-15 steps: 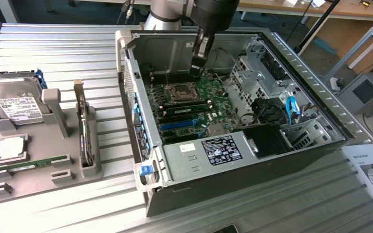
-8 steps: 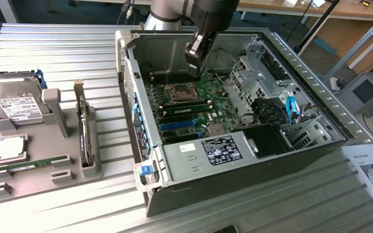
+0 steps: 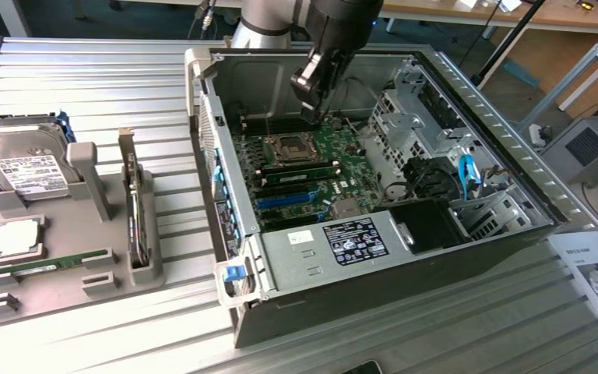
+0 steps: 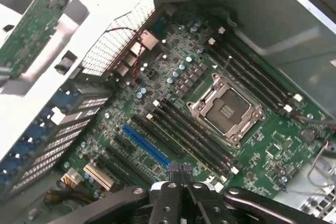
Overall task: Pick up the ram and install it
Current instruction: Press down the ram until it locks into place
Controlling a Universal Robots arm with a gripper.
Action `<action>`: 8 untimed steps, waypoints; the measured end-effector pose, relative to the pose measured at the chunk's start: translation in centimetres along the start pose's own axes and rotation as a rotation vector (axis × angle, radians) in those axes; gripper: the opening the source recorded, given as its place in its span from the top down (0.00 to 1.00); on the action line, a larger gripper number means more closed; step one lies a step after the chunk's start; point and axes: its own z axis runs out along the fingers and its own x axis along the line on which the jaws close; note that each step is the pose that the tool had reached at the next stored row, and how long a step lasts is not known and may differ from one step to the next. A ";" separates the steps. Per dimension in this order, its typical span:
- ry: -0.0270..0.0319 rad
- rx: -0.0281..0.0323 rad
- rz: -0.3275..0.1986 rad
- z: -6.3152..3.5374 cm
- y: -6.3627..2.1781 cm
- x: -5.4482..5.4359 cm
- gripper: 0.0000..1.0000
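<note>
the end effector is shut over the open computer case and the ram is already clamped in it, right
Not quite. The end effector is shut above the open computer case, but it holds nothing; the ram lies in the gray tray beside the case, as the exterior view shows.

You'll see the ram (image 3: 44, 266), a thin green stick, lying in the grey tray (image 3: 107, 282) at eight o'clock.
</note>
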 end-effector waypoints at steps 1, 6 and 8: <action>0.0005 -0.0003 0.016 0.00 0.00 0.0 0.89; 0.0029 -0.0021 0.104 0.03 0.00 0.0 0.89; 0.0040 -0.0028 0.141 0.03 0.00 0.0 0.89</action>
